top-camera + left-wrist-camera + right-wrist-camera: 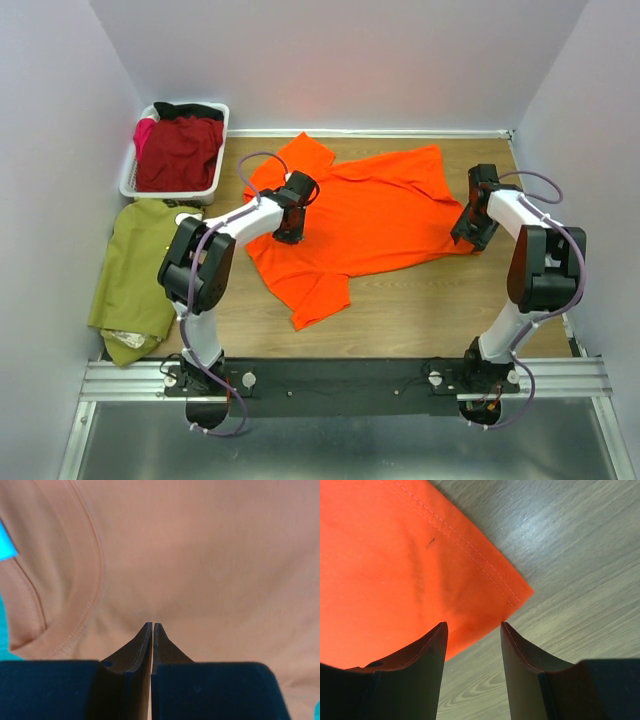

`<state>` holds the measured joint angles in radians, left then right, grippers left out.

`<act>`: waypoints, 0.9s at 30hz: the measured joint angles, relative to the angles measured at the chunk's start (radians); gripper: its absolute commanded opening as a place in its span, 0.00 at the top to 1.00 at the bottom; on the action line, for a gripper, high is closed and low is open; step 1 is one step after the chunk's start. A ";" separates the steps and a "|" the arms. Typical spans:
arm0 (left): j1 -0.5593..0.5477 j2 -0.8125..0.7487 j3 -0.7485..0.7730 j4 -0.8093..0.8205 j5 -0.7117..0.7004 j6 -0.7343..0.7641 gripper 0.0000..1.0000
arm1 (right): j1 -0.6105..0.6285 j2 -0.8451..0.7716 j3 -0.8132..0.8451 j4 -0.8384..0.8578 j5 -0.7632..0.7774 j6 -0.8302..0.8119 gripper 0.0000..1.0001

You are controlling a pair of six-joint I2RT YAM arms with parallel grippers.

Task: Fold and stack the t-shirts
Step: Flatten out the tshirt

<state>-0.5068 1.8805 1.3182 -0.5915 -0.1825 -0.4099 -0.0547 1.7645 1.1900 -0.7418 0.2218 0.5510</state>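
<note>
Two claws at one orange t-shirt [370, 215]: collar end and hem corner.

The shirt lies spread but rumpled on the table [430, 300] between my arms, since I judge it must be smoothed flat before any fold. My left arm reaches forward with the wrist bent down. My left claw [152, 625] points into the cloth beside a curved stitched band, the collar I think, with its jaws closed to a sliver. Whether they nip a pleat I cannot tell. My right claw [471, 627] tilts down, partly open and empty, astride the hem corner, placed, I judge, to pinch it. A dark red shirt [180, 150] waits in the white basket [135, 185], and an olive shirt [135, 270] lies beside it.
</note>
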 measured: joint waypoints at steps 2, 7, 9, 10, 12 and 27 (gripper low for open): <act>-0.004 -0.018 -0.037 -0.001 0.019 0.000 0.87 | 0.000 0.003 0.000 0.002 -0.001 0.002 0.45; -0.006 -0.071 -0.113 -0.005 0.051 -0.011 0.87 | 0.000 0.042 0.000 0.008 -0.001 -0.001 0.46; -0.006 -0.076 -0.134 -0.011 0.053 -0.023 0.87 | -0.002 0.068 0.003 0.011 -0.002 -0.001 0.46; -0.006 -0.076 -0.141 -0.021 0.053 -0.031 0.87 | -0.006 0.075 0.014 0.008 -0.001 -0.006 0.46; -0.006 -0.071 -0.144 -0.042 0.052 -0.048 0.87 | -0.010 0.083 0.023 0.010 -0.002 -0.010 0.46; 0.210 0.123 0.121 -0.120 0.079 -0.126 0.86 | -0.013 0.159 0.122 -0.021 -0.011 -0.018 0.46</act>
<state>-0.2966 2.0033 1.4387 -0.7113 -0.1040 -0.5354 -0.0673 1.9232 1.3125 -0.7628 0.2108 0.5327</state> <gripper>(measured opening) 0.137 0.544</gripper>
